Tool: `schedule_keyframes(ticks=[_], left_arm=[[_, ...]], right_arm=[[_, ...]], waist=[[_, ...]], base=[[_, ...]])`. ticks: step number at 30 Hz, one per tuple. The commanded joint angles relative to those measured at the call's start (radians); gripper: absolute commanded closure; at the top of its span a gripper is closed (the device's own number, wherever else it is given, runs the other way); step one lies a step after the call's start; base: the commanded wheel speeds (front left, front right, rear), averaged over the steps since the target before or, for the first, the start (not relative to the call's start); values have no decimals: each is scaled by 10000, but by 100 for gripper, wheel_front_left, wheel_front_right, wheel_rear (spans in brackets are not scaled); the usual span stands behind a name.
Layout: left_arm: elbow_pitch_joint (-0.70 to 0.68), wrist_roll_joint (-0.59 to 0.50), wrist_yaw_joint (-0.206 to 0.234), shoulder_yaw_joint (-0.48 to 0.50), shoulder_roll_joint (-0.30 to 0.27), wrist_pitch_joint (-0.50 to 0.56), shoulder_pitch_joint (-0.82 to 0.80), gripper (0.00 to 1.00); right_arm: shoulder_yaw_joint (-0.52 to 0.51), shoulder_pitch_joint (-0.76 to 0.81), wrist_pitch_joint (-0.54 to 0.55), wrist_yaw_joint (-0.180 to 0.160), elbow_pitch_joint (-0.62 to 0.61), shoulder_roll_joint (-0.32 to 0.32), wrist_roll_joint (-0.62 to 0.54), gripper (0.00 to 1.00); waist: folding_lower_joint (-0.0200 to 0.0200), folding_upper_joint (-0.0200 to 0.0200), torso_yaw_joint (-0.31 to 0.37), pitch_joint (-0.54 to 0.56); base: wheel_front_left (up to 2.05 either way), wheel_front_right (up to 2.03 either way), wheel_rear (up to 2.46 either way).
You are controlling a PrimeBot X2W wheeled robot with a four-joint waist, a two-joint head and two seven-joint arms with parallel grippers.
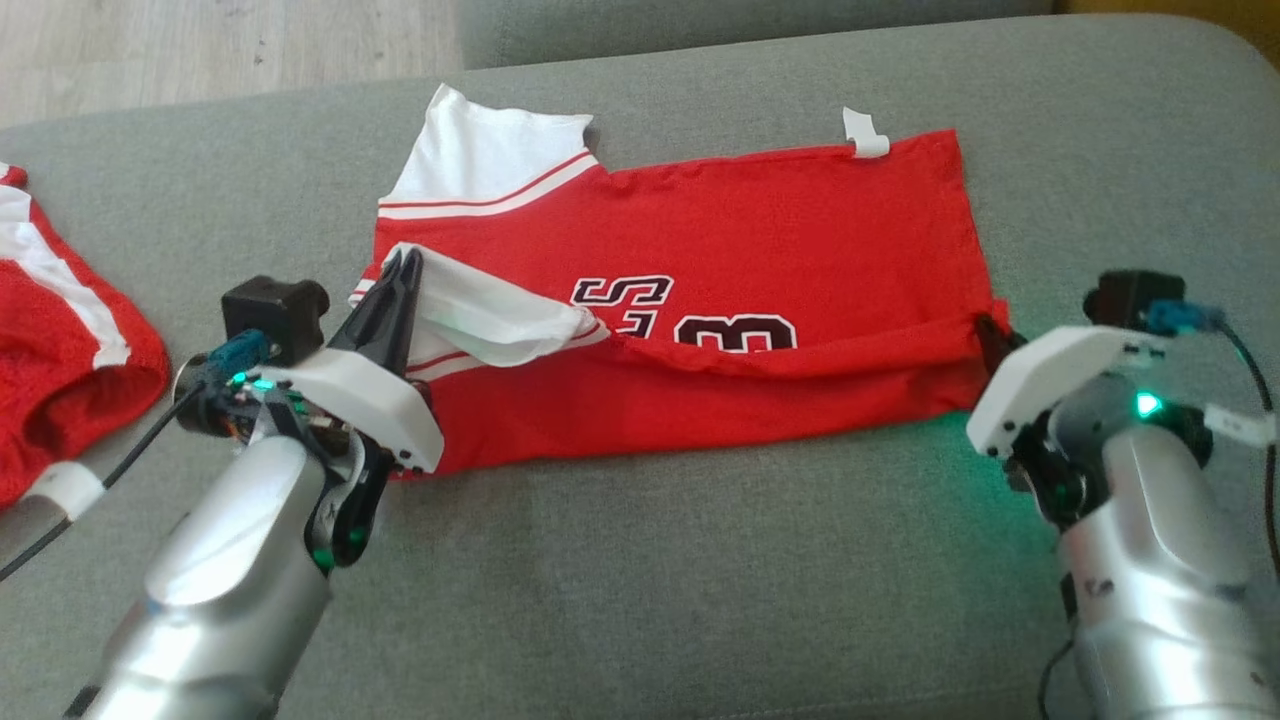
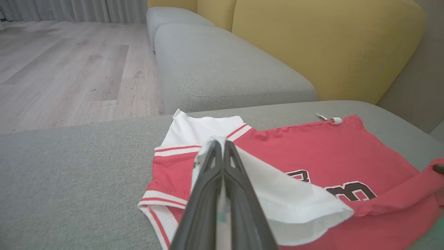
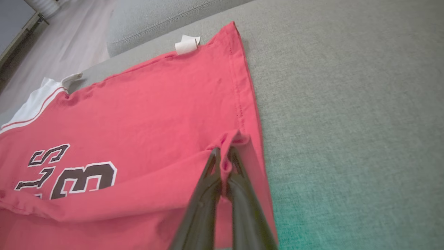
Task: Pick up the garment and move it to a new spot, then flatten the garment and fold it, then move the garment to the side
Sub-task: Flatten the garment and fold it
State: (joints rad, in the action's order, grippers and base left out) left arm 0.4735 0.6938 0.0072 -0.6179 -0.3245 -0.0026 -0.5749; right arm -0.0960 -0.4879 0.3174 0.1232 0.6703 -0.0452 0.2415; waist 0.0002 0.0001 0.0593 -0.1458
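A red jersey (image 1: 760,250) with white sleeves and dark lettering lies spread on the grey sofa seat (image 1: 700,560). Its near long edge is lifted and folded partway over the body. My left gripper (image 1: 405,262) is shut on the white near sleeve (image 2: 295,201), raised above the shirt. At the jersey's near right corner my right gripper (image 1: 985,328) is shut on the red hem (image 3: 230,139). The far white sleeve (image 1: 480,160) lies flat at the back left. A white tag (image 1: 865,135) sticks out at the far edge.
A second red and white garment (image 1: 60,360) lies at the left edge of the seat. Wooden floor (image 2: 69,62) lies beyond the sofa. Another grey seat (image 2: 222,66) and a yellow backrest (image 2: 329,45) stand behind. Bare grey cushion (image 3: 347,104) stretches right of the jersey.
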Motion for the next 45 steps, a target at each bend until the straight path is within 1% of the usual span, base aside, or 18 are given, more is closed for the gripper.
schedule_keyframes(ticks=[1,5,6,7,8,9,10,11,12,13,14,23,28,31,34,37,42,45], left_arm=[[-58,-87,-83,311,-161,-135,-714,100],[385,-82,-149,309,-36,-270,-972,100],[488,-82,-162,310,-9,-302,-1039,100],[587,-79,-175,313,20,-336,-1104,100],[679,-74,-189,315,47,-367,-1161,100],[770,-51,-188,333,81,-397,-1207,100],[856,-18,-194,351,115,-413,-1247,100],[856,-18,-194,351,115,-413,-1247,100],[926,11,-209,364,148,-437,-1283,84],[976,54,-219,393,183,-481,-1306,29],[1006,91,-234,427,209,-549,-1323,0],[651,256,-392,757,177,-1518,-1333,0],[-275,495,-234,1160,-208,-1848,-812,0],[-1035,742,70,1463,-616,-1779,-86,0],[-1869,1007,572,1724,-990,-1577,950,0],[-2671,1282,1091,1812,-1143,-1316,2111,0],[-3351,1704,1920,1711,-861,-922,3565,0],[-3247,2057,2222,1694,-466,-733,3908,0]], right_arm=[[311,-752,126,75,-25,-50,-192,100],[165,-1363,280,75,728,-50,-684,100],[122,-1493,294,75,887,-50,-795,96],[93,-1613,308,75,1043,-50,-862,88],[67,-1725,303,75,1189,-50,-910,65],[48,-1826,261,75,1317,-50,-1005,11],[18,-1914,180,75,1423,-50,-1136,0],[18,-1914,180,75,1423,-50,-1136,0],[-40,-1990,56,75,1505,-50,-1223,0],[-69,-2058,-110,75,1565,-50,-1219,0],[-113,-2117,-286,75,1629,-50,-1161,0],[-298,-2161,-1634,75,2117,-50,-858,0],[-147,-1676,-2302,75,1776,-50,-678,0],[-187,-1131,-2621,75,1256,-50,-789,0],[-360,-450,-2827,75,526,-50,-978,0],[-492,311,-2852,75,-343,-50,-996,0],[-637,1557,-2575,75,-1949,-50,-953,0],[-552,2219,-2147,75,-3068,-50,-745,0]], waist=[[-2,-1,-1,-39],[-2,-1,-37,-114],[-2,-1,-50,-131],[-2,-1,-62,-146],[-2,-1,-72,-161],[-2,-1,-81,-174],[-2,-1,-89,-188],[-2,-1,-89,-188],[-2,-1,-101,-200],[-2,-1,-114,-210],[-2,-1,-124,-218],[-2,-1,-152,-133],[-2,-1,-156,52],[-2,-1,-180,192],[-2,-1,-229,299],[-2,-1,-318,320],[-2,-1,-434,135],[-2,-1,-365,-87]], base=[[0,0,0],[0,0,0],[0,0,0],[0,0,0],[0,0,0],[0,0,0],[0,0,0],[0,0,0],[0,0,0],[0,0,0],[0,0,0],[0,0,0],[0,0,0],[0,0,0],[0,0,0],[0,0,0],[0,0,0],[0,0,0]])
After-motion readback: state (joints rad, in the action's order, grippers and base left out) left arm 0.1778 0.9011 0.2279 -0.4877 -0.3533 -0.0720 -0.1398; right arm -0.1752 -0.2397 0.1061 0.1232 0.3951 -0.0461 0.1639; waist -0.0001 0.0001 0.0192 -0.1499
